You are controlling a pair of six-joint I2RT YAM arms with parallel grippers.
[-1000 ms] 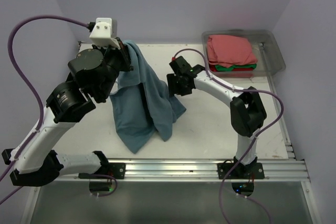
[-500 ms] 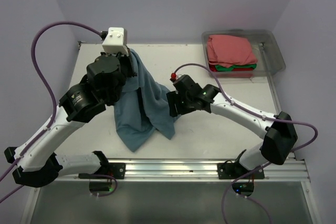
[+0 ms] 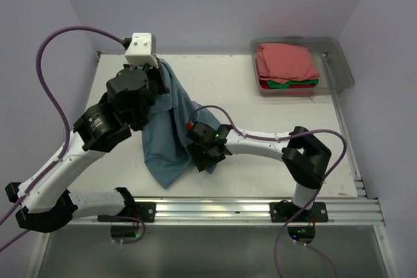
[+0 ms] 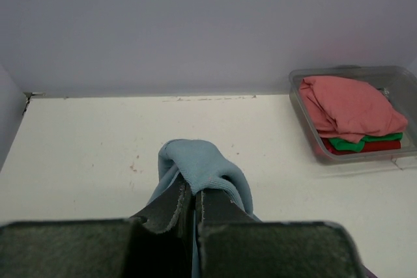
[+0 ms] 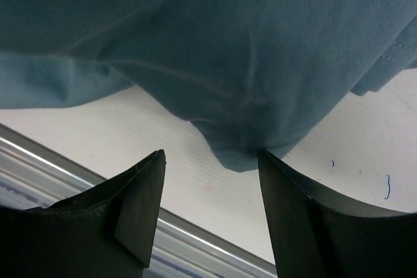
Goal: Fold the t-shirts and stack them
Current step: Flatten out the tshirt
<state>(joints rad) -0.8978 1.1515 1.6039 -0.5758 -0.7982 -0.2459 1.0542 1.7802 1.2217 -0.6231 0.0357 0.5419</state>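
My left gripper (image 4: pixel 193 192) pinches the hanging slate-blue cotton t-shirt (image 3: pixel 163 154); its low corner lies just ahead of my right gripper (image 5: pixel 210 156), jaws parted.

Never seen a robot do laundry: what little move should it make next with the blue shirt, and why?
Probably edge the open right fingers forward and pinch the hanging corner of the blue shirt: the left fingers hold it up, and that corner dangles just ahead.
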